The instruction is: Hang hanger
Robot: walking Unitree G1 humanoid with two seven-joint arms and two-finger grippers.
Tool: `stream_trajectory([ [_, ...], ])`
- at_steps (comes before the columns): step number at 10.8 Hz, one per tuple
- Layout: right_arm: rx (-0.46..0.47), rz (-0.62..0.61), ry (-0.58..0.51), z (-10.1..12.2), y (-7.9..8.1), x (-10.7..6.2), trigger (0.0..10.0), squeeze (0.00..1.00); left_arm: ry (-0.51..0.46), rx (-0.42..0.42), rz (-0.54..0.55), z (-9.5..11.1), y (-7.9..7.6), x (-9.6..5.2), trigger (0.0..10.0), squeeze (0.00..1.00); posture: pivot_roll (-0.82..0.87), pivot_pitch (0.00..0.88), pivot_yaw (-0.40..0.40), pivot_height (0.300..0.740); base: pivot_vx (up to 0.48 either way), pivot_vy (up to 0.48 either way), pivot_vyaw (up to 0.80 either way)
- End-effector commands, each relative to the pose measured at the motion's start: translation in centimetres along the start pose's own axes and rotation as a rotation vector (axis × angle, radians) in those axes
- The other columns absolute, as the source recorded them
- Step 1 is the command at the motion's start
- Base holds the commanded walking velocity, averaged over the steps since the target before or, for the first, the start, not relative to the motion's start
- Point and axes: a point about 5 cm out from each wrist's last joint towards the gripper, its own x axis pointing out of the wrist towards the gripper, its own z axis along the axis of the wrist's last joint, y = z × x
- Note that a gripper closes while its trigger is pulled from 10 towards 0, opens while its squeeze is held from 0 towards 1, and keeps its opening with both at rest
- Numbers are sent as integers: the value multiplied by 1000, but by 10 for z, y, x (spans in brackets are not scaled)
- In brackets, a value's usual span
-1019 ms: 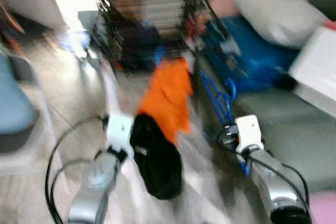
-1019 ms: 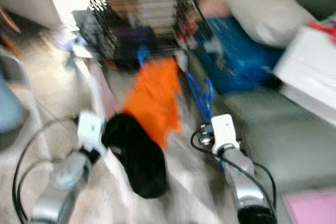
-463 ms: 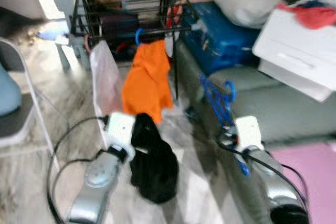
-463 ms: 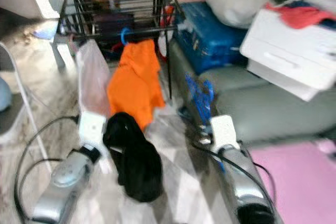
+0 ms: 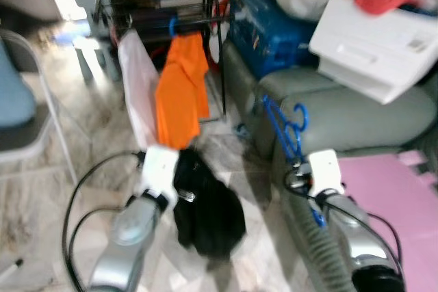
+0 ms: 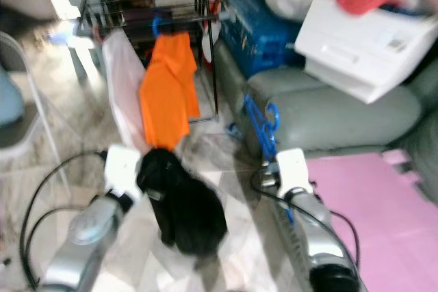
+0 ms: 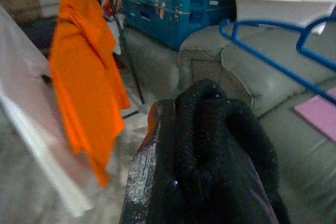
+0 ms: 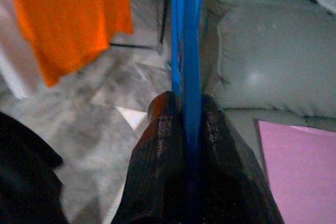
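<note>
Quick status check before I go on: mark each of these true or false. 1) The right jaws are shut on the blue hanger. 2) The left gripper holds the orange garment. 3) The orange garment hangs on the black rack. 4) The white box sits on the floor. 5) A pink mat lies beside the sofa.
1) True: the right gripper is shut on the blue hanger.
2) False: the left gripper holds a black garment; the orange garment is apart from it.
3) True: it hangs from a blue hook on the black rack.
4) False: the white box rests up on the grey sofa.
5) True: the pink mat lies on the floor by the sofa.
</note>
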Motion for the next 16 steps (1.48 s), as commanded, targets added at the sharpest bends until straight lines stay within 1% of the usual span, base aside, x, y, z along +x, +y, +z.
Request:
stream_trajectory([
  [1,-9,0,-21,5,-2,0,10000,0,-44,3,12,9,0,1,10000,0,-167,0,32,740,-322,0,0],
  [2,-11,2,-21,5,-1,0,10000,0,-54,7,16,9,0,1,10000,0,-167,0,31,740,0,0,0],
  [3,-24,13,-23,5,1,1,10000,0,-55,9,43,9,3,1,10000,0,-170,0,30,740,0,0,0],
  [4,-36,23,-28,6,3,1,10000,0,-57,23,98,9,9,3,10000,0,-171,0,30,740,0,0,0],
  [5,-46,29,-34,8,4,2,10000,0,-63,31,175,11,18,5,10000,0,-171,0,28,740,0,0,800],
  [6,-45,30,-35,8,4,3,10000,0,-63,23,190,11,20,6,10000,0,-171,0,27,740,0,0,800],
  [7,-55,41,-39,10,6,4,10000,0,-51,9,168,9,20,7,10000,0,-169,0,22,740,0,0,800],
  [8,-65,52,-44,12,8,5,10000,0,-52,17,180,9,21,8,10000,0,-168,0,20,740,0,0,800],
  [9,-78,62,-53,14,9,7,10000,0,-48,54,260,8,25,9,10000,0,-167,0,19,740,0,0,800],
  [11,-89,75,-64,18,11,8,10000,0,-35,77,297,5,29,10,10000,0,-168,0,21,740,0,0,800],
  [12,-119,85,-83,24,12,10,10000,0,-3,119,346,1,36,10,10000,0,-169,0,25,740,0,0,800],
  [13,-115,85,-92,28,11,13,10000,0,29,160,377,-2,40,10,10000,0,-169,0,24,740,0,0,800],
  [14,-133,117,-122,40,15,18,10000,0,45,215,469,-3,51,7,10000,0,-167,0,21,740,0,0,800],
  [15,-157,157,-139,47,22,21,10000,0,50,234,525,-3,57,6,10000,0,-164,7,18,740,0,0,800],
  [16,-183,202,-158,53,31,25,10000,0,63,231,562,-5,61,6,10000,0,-159,0,17,740,0,0,800],
])
